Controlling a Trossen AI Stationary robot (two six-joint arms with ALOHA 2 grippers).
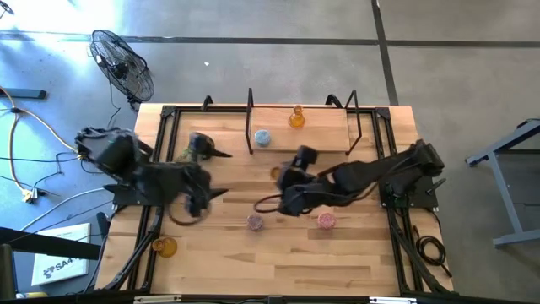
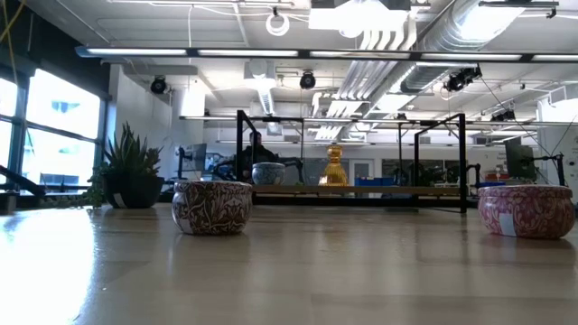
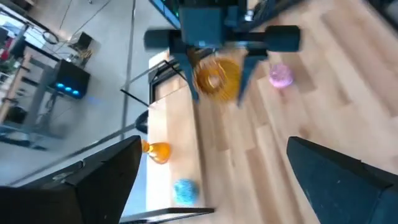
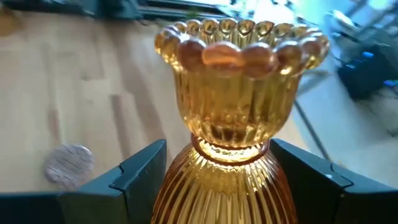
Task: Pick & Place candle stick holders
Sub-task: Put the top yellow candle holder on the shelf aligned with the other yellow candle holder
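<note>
My right gripper [image 1: 283, 179] is near the table's middle, shut on an amber bottle-shaped holder [image 4: 227, 93]. The same holder shows in the left wrist view [image 3: 216, 78]. My left gripper [image 1: 207, 196] is left of it, open and empty, with its fingers [image 3: 93, 180] wide apart. A second amber holder [image 1: 296, 118] and the pale blue one [image 1: 262, 138] stand on the far rack. The lilac one [image 1: 255, 222] and the pink one [image 1: 326, 221] stand on the table nearer the front. A third amber holder [image 1: 164, 247] is at the near left. My right gripper pinches the amber holder at its narrow neck [image 4: 229, 151], just under the beaded cup, one finger [image 4: 142, 169] on each side. The cup stands out past the fingertips. The holder's base is hidden, but it is held clear of the table. It does not show in the low view.
A black metal rack [image 1: 354, 127] with a raised wooden shelf spans the far side of the table. A small green plant [image 1: 198, 148] stands at the far left. A fan [image 1: 122, 63] stands on the floor beyond the table.
</note>
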